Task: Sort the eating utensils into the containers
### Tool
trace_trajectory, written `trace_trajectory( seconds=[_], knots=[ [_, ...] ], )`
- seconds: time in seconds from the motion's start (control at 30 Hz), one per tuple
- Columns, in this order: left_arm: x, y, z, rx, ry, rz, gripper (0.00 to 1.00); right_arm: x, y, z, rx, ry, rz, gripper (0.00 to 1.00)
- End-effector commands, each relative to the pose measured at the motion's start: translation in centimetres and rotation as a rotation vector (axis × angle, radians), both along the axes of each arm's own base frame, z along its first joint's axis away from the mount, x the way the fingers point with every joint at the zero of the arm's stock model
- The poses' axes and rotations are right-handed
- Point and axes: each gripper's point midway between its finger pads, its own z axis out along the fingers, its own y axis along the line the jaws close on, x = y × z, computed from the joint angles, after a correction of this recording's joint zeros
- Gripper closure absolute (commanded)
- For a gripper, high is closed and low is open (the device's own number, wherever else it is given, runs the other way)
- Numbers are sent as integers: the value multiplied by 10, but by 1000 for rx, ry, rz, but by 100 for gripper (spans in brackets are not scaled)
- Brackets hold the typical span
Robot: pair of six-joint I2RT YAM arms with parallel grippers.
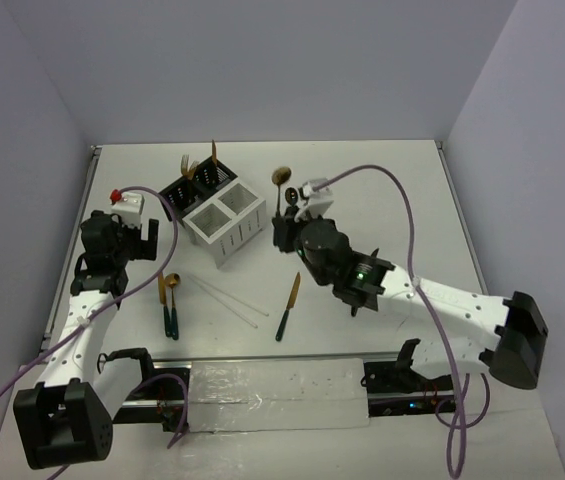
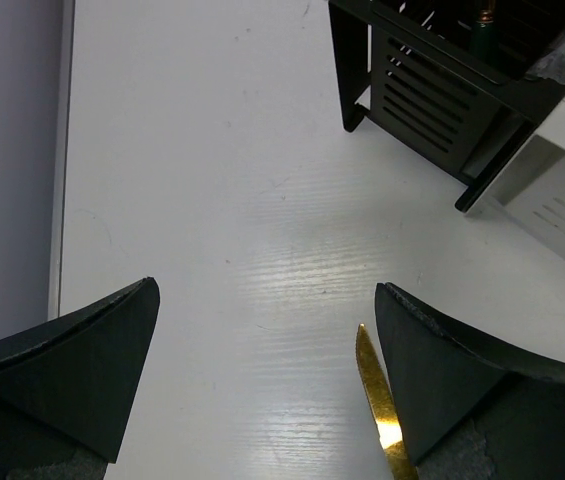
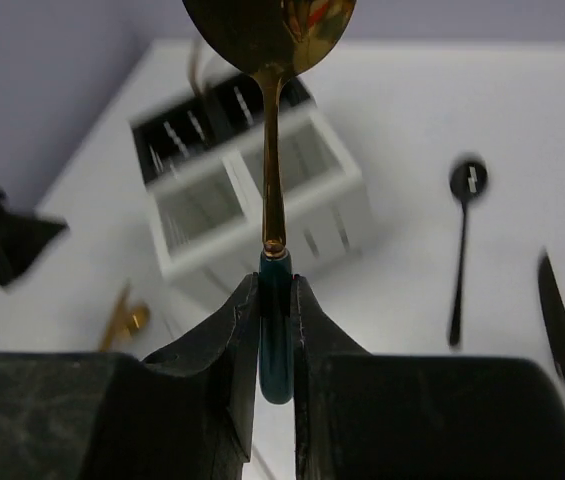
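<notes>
Left gripper (image 1: 145,240) is open, jaws wide apart over bare table (image 1: 382,180) at the left side, holding nothing. In the left wrist view the gripper (image 2: 267,290) has a gold blade tip (image 2: 377,400) just beside its right finger; can't tell if they touch. Just to the near-right of it, a green-handled knife (image 1: 164,300) and a green-handled spoon (image 1: 172,300) lie side by side on the table, gold ends far, handles near. Right of those, the two white chopsticks (image 1: 227,297) lie flat, roughly parallel, angled near-right. Far of them the black box (image 1: 198,185) and the white box (image 1: 225,222) sit touching, set diagonally, black one farther left. A gold fork (image 1: 188,165) and another gold-headed piece (image 1: 214,152) stand upright in the black box. A second knife (image 1: 288,307), gold blade and dark handle, lies flat near centre, right of the chopsticks and apart from them. Right gripper (image 1: 284,225) is just right of the white box, clamped on the green handle of the held spoon (image 1: 281,180), bowl up and clear of the table. The right wrist view confirms it: gripper (image 3: 276,300) closed on the handle, spoon (image 3: 272,120) upright. Further right in that view a black spoon (image 3: 462,250) and a black knife (image 3: 562,330) lie flat.
</notes>
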Motion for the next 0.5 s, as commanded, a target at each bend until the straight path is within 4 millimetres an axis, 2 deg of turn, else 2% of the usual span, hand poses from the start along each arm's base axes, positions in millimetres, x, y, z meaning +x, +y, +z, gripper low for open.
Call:
trace_trajectory(
  seconds=[0.0, 0.03, 0.07, 0.1, 0.13, 0.17, 0.2, 0.27, 0.33, 0.47],
  knots=[
    [6, 8, 11, 3, -54, 41, 1, 49, 24, 124, 190, -394, -102, 100],
    [6, 8, 10, 3, -51, 40, 1, 64, 47, 117, 139, -439, -70, 100],
    [6, 9, 8, 5, -46, 41, 1, 74, 58, 135, 156, -478, -68, 100],
    [6, 9, 8, 6, -46, 42, 1, 88, 63, 133, 142, -488, -76, 100],
    [7, 9, 7, 6, -43, 42, 1, 100, 71, 129, 136, -487, -76, 100],
    [7, 10, 4, 7, -34, 43, 1, 117, 93, 115, 119, -470, -43, 100],
    [8, 10, 5, 7, -35, 43, 1, 133, 93, 104, 108, -452, -50, 100],
    [8, 11, 1, 6, -24, 44, 1, 155, 109, 75, 86, -402, -43, 100],
    [8, 12, -2, 6, -15, 47, 1, 171, 105, 58, 59, -377, -64, 100],
    [9, 12, -6, 5, -1, 47, 1, 187, 106, 16, 20, -278, -56, 100]
  ],
)
